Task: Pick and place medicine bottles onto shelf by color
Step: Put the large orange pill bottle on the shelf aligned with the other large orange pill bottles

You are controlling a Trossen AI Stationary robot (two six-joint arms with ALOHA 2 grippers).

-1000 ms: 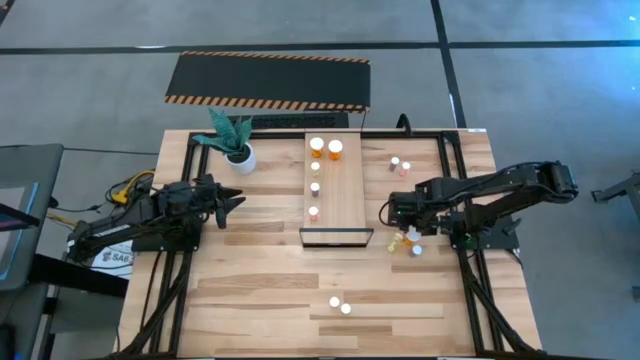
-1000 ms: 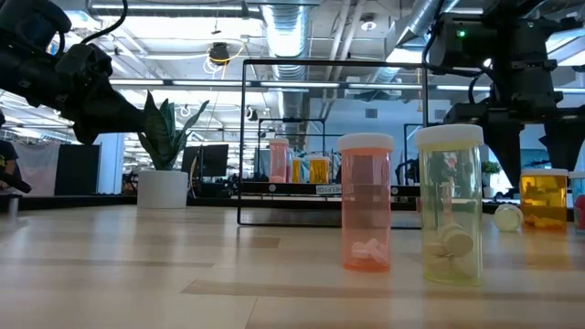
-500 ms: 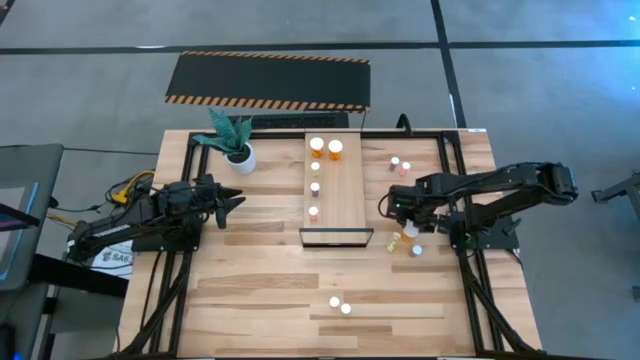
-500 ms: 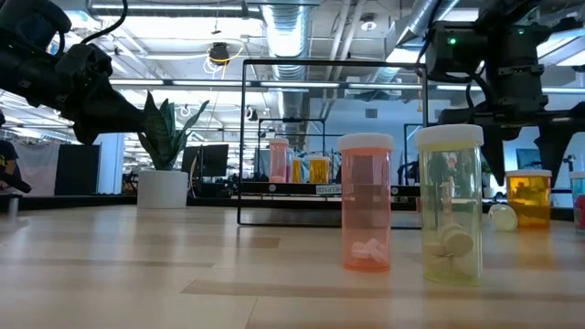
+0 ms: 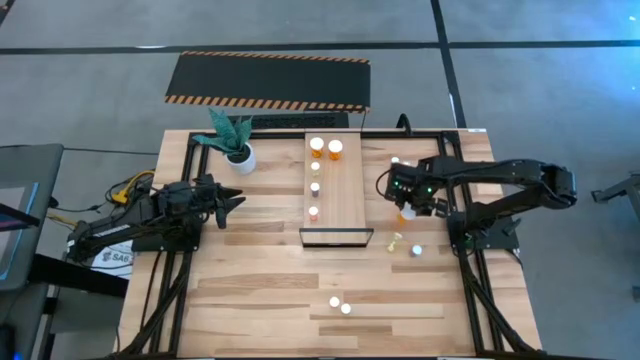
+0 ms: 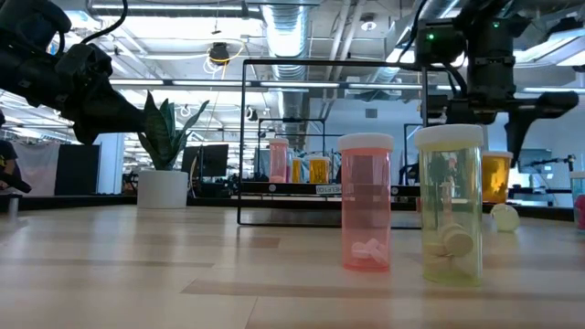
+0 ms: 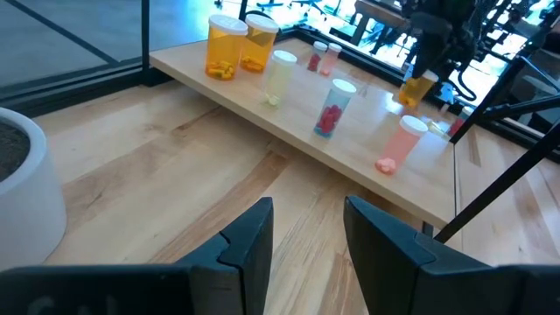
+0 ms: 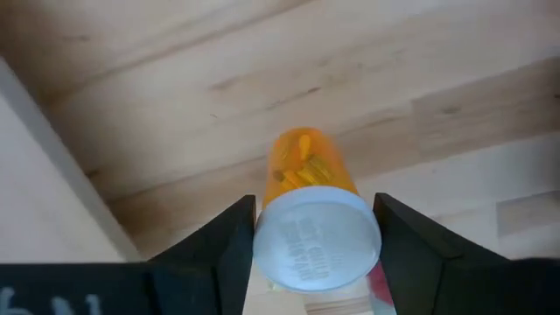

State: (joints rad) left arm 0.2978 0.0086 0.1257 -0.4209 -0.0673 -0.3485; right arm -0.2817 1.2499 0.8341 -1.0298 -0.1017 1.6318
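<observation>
Shelf [image 5: 345, 195] carries five bottles; right end effector [image 8: 315, 241] grips one orange bottle [image 8: 311, 206].

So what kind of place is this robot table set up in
Probably an open-plan lab or industrial workspace: exposed ducts and pipes run across the ceiling, the floor around the table is bare grey concrete, and a hazard-striped black mat lies beside it.

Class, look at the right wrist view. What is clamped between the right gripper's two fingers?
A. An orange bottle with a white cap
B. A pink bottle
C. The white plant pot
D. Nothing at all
A: the right gripper has its fingers on either side of an orange bottle with a white cap, lifted clear of the table.
</observation>
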